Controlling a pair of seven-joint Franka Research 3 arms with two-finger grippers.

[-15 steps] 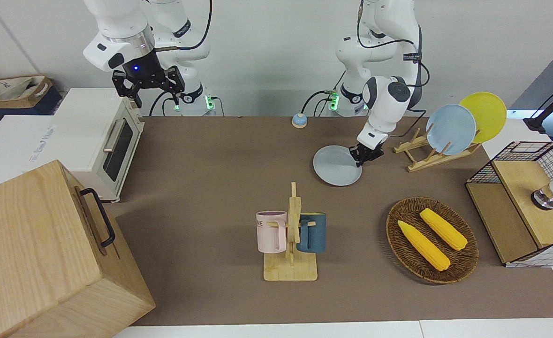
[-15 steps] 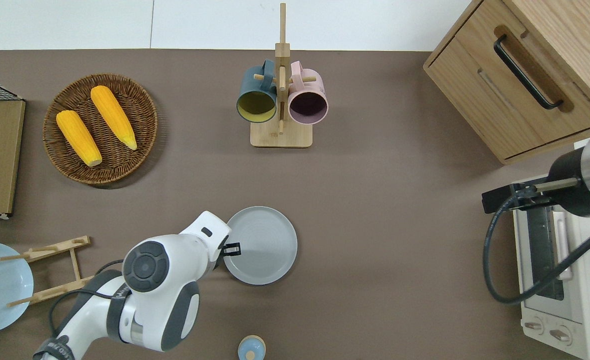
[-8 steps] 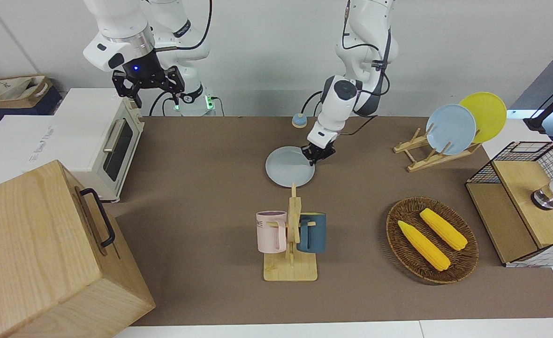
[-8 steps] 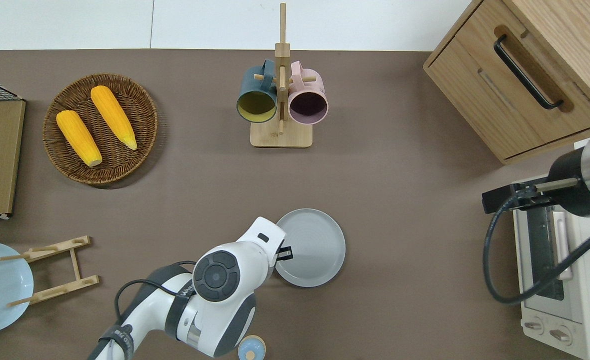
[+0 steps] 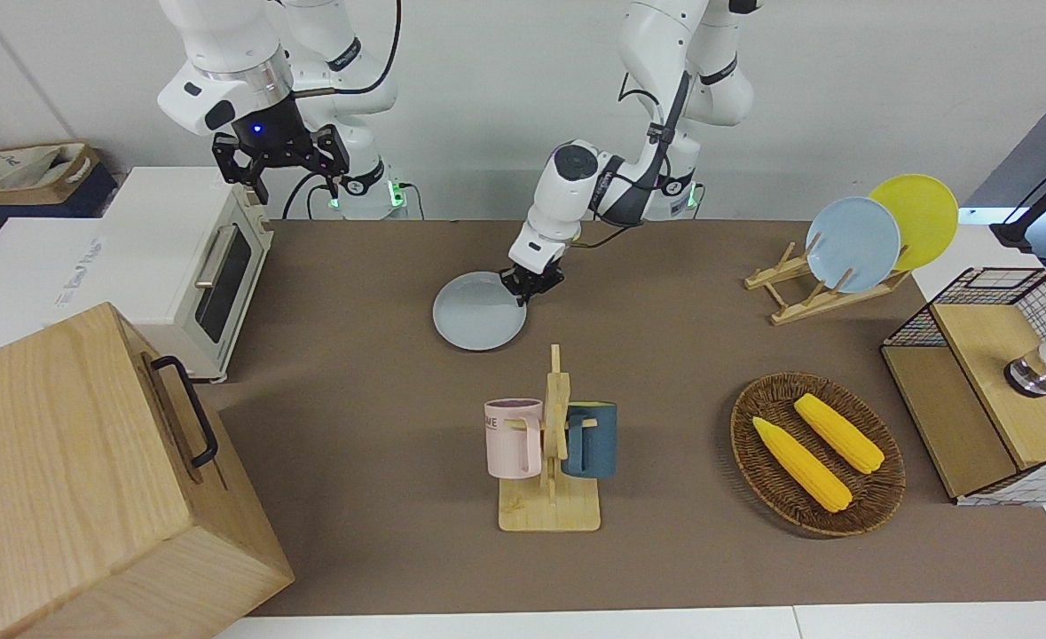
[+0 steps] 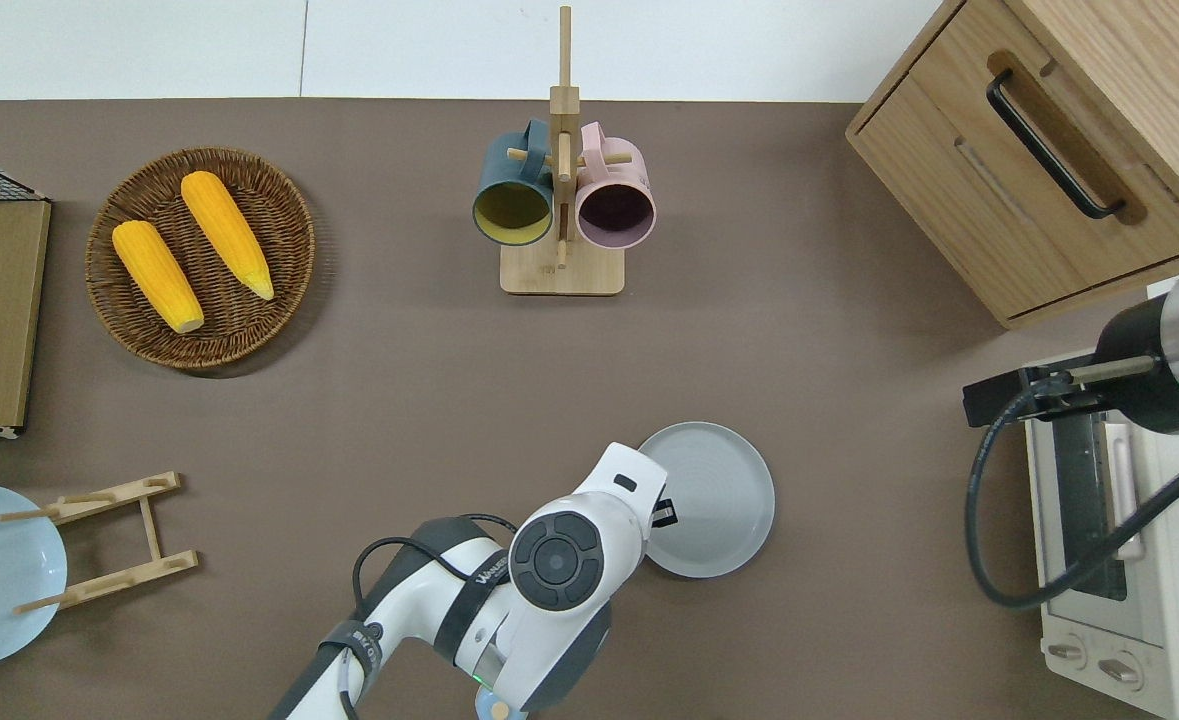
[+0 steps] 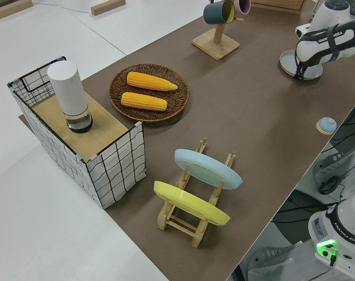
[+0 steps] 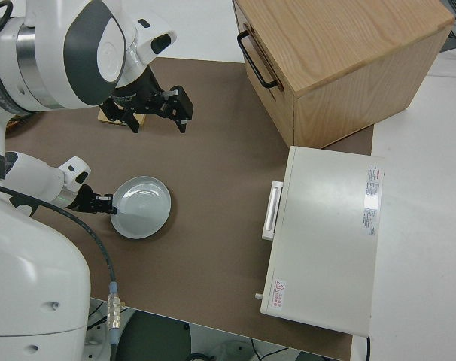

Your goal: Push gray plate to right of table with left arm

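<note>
Plate (image 6: 714,495): pale gray, shallow, low-rimmed, flat on the counter (image 6: 829,420), nearer the robots than the mug rack (image 6: 561,200) and toward the right arm's end. Likely stiff, light and slick-bottomed, so it should slide easily (and could chip if it ran into the toaster oven (image 5: 187,262)); best pushed low on the rim, not gripped.

Left hand (image 6: 663,513): down at the plate's rim on the left arm's side, touching it. Its fingers are closed.

Right arm: parked, hand (image 5: 279,158) spread open and empty.

Views: overhead hides the contact under the wrist; the right side view shows the hand (image 8: 101,204) meeting the rim, and the bare counter up to the oven.
</note>
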